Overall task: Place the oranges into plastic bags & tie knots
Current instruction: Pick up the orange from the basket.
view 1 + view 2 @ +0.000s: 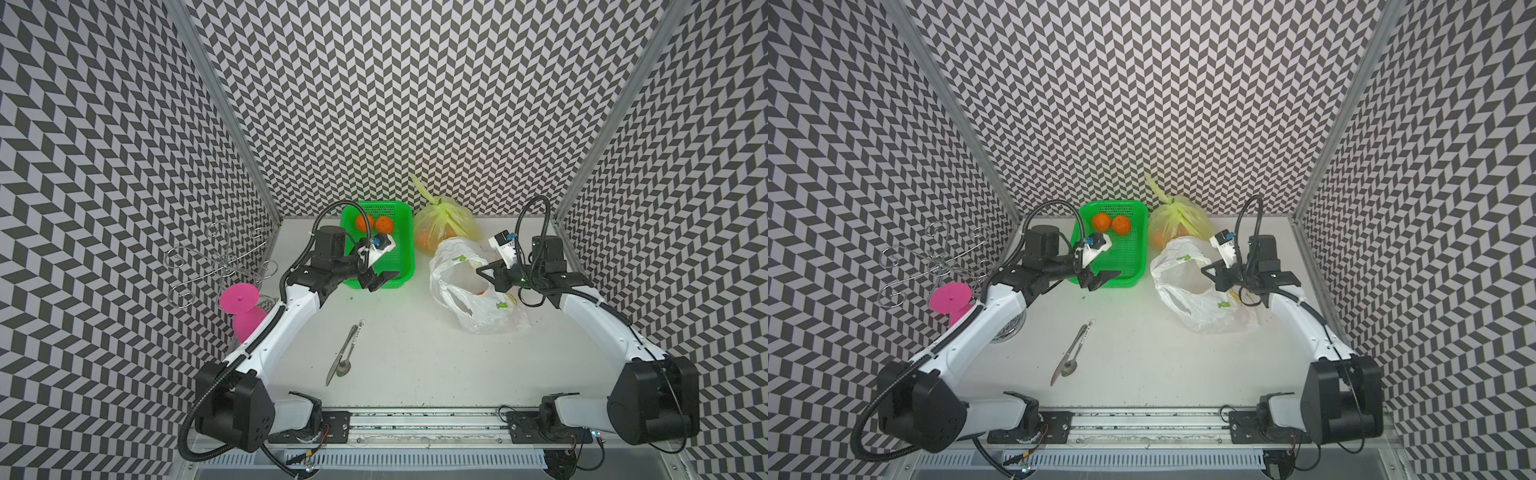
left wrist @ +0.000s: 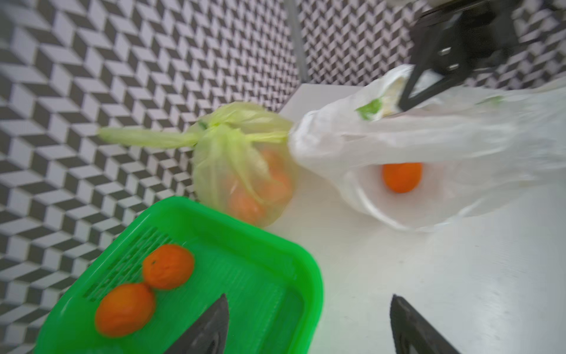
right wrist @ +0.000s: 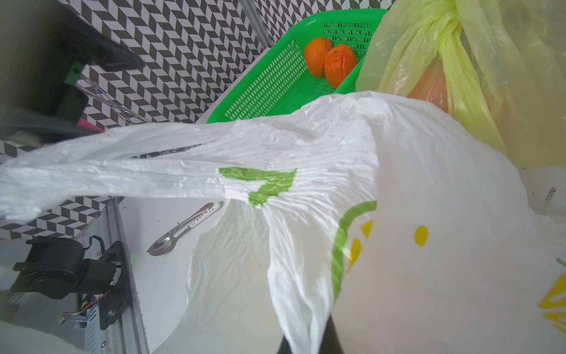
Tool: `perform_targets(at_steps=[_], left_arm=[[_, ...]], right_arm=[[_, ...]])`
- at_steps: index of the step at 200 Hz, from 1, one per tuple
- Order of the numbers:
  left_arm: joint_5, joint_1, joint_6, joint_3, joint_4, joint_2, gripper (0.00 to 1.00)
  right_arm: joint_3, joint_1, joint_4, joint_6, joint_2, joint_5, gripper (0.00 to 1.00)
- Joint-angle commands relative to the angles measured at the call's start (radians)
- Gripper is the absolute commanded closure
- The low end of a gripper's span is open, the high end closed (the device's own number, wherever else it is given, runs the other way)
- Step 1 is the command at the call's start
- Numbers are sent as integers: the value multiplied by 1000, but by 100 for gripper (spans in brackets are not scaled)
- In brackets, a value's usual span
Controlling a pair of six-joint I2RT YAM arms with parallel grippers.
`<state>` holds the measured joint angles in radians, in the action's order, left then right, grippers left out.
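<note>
Our left end effector [image 1: 383,279] gapes above the green basket [image 1: 410,249] rim; beside the basket, our right end effector [image 1: 484,274] clamps the white bag [image 1: 482,309].

Basket [image 1: 402,266] at back of table [image 1: 415,365] w/ 2 oranges [image 1: 384,225] in it, tied bag [image 1: 440,218] just right of it, open bag [image 1: 478,309] in front of that w/ 1 orange [image 2: 401,177] inside, knife [image 1: 332,372] & spoon [image 1: 343,368] nearer front
</note>
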<state>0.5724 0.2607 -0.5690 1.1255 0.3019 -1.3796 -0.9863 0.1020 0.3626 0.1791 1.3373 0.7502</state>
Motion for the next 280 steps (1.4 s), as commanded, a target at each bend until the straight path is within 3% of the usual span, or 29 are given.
perform_targets(at_steps=[1,62,89,146,168,202,232,256,280], left_arm=[[-229,-32,85,80,-127,-170,16],[-435,-41,63,542,-121,-730,12],[-463,-40,31,750,-72,-924,11],[-530,-18,-12,1034,-76,-1178,11],[-529,-16,0,1111,-83,-1242,16],[-521,-6,-3,1159,-70,-1281,29],[-471,3,2,1127,-18,-1214,45],[-411,15,17,993,1,-1064,50],[-301,32,32,765,20,-838,52]], right_arm=[[-13,-2,-29,19,-27,-2,100],[-15,-3,-23,33,-9,-10,100],[-28,-2,-3,45,0,-6,100],[-31,-2,7,60,2,-13,100],[-29,-2,4,63,-4,-19,100],[-31,-2,7,65,-3,-15,100],[-29,-3,6,64,-3,-15,100],[-30,-2,6,63,-2,-18,100],[-31,-2,4,57,-7,-23,100]])
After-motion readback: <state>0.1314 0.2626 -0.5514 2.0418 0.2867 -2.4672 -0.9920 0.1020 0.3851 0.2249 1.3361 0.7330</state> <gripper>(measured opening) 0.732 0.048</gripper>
